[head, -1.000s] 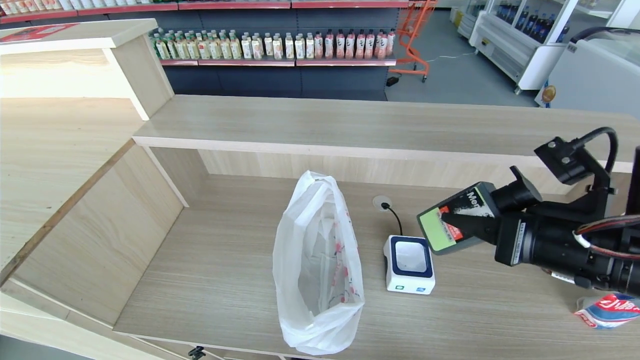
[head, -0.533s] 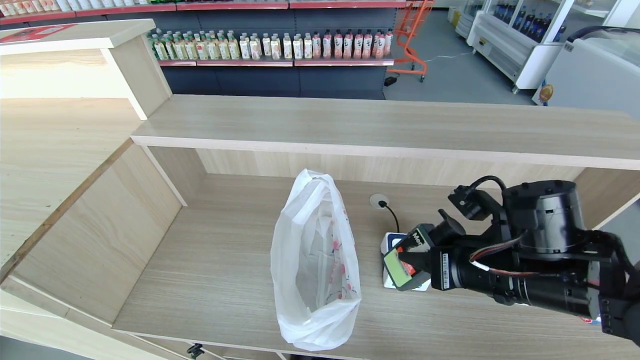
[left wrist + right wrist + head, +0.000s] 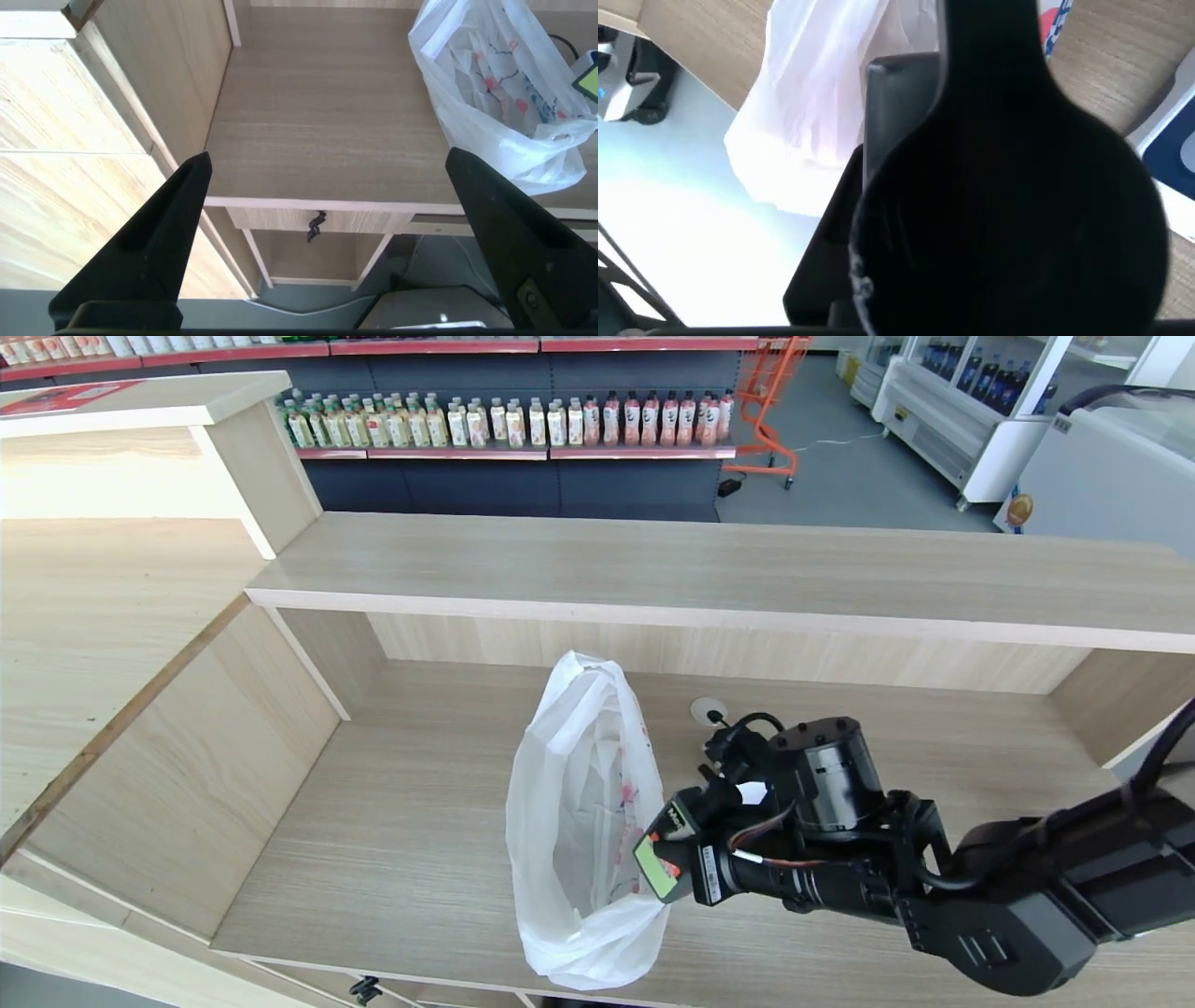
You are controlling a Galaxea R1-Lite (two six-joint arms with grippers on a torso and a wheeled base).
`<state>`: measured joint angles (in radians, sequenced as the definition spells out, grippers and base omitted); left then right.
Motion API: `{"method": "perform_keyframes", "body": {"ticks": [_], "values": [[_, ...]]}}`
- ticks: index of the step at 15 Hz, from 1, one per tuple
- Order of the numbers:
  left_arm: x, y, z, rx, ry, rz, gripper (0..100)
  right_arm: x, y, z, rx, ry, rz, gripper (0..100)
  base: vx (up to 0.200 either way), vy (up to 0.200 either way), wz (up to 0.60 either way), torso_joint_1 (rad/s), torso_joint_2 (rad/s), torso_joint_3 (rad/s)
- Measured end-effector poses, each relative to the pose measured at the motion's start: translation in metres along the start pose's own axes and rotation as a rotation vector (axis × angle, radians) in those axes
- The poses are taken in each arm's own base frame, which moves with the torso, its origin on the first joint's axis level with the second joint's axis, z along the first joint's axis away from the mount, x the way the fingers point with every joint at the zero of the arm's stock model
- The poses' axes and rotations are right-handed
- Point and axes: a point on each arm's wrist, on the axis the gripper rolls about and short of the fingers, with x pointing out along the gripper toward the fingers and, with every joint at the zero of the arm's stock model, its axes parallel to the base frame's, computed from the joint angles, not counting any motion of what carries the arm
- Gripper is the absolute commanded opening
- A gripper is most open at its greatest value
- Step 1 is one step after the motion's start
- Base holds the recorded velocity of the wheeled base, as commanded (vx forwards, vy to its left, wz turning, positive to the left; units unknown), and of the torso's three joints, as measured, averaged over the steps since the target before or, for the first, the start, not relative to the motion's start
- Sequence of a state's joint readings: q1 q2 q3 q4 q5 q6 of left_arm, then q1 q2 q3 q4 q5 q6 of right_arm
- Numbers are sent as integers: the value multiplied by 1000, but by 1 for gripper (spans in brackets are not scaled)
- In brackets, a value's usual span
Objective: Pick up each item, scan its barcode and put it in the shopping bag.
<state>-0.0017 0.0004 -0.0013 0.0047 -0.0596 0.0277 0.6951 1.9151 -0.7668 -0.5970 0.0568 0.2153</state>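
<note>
A white plastic shopping bag [image 3: 579, 821] stands open on the lower counter. My right gripper [image 3: 680, 851] is shut on a black box with a green end [image 3: 656, 875], held at the right rim of the bag's mouth, just above it. The right wrist view has the dark box [image 3: 906, 103] close up with the bag [image 3: 822, 103] behind it. The white scanner [image 3: 752, 792] is mostly hidden behind my right arm. My left gripper [image 3: 327, 271] hangs open with nothing in it, off the counter's front edge, left of the bag [image 3: 495, 84].
A cable hole [image 3: 709, 711] with a black lead sits behind the scanner. The lower counter [image 3: 392, 821] is walled at the left and back by wooden panels, under a raised shelf [image 3: 709, 569]. Shop shelves with bottles stand far behind.
My right arm has swung left and down with the box, from beside and over the scanner to the bag's right rim. The bag has not moved.
</note>
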Motion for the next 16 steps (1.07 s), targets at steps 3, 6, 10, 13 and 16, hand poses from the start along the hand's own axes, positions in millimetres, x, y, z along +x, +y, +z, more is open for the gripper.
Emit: {"method": "perform_keyframes", "body": {"ticks": [3, 6, 10, 13, 16], "values": [[0, 0, 0, 0, 0, 0, 100, 27, 1, -5, -143, -67, -4, 0, 0, 0, 0, 0, 0, 0], [0, 0, 0, 0, 0, 0, 100, 50, -1, -9, -275, -123, -6, 0, 0, 0, 0, 0, 0, 0], [0, 0, 0, 0, 0, 0, 100, 69, -3, -20, -326, -143, -5, 100, 0, 0, 0, 0, 0, 0], [0, 0, 0, 0, 0, 0, 100, 80, -4, -23, -324, -158, -4, 100, 0, 0, 0, 0, 0, 0], [0, 0, 0, 0, 0, 0, 100, 79, -4, -11, -221, -209, 11, 100, 0, 0, 0, 0, 0, 0]]}}
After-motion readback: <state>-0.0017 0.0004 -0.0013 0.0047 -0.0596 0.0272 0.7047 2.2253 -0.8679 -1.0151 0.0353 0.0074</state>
